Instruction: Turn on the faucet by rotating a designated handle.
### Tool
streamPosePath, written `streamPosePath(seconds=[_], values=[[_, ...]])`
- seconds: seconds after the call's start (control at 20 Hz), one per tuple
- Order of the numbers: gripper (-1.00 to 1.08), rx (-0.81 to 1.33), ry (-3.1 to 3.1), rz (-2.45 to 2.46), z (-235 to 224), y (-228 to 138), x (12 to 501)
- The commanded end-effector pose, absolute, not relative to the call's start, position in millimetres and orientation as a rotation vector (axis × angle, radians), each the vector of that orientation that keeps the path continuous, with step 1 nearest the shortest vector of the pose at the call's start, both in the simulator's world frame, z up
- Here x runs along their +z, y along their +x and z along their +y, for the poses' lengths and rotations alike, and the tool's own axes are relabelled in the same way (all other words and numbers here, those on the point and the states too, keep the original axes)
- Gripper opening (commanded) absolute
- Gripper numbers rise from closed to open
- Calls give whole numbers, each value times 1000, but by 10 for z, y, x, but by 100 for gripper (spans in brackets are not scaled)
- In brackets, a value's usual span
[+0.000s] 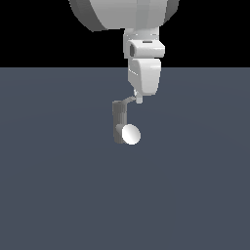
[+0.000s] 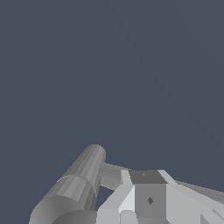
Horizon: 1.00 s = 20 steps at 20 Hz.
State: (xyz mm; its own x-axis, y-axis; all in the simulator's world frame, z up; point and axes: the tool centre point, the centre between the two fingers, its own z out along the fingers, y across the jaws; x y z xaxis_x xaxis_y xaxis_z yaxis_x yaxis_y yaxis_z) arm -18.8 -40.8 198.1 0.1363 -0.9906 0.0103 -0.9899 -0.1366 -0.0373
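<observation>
I am in a computer-made world: flat grey-blue floor (image 1: 58,195) around the faucet (image 1: 119,122), plain black behind it.

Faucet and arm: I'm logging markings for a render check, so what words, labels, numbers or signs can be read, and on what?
None. The faucet, its handle, the gripper and the floor are plain untextured surfaces in both views; the small dark diamond on the gripper in the wrist view is no character.
</observation>
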Motion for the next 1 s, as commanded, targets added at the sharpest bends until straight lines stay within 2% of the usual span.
streamPosePath(seconds=[0.0, 0.05, 0.7, 0.75, 0.8, 0.95], values=[[-100, -1, -2374, 2056, -335, -344, 1827], [-100, -44, -2353, 2054, -406, -225, 1962], [-100, -1, -2374, 2057, 366, -504, 1826], [-100, -1, -2374, 2057, 366, -504, 1826], [-100, -45, -2314, 2099, 65, -390, 1961], [-100, -37, -2324, 2092, 213, -340, 1939]])
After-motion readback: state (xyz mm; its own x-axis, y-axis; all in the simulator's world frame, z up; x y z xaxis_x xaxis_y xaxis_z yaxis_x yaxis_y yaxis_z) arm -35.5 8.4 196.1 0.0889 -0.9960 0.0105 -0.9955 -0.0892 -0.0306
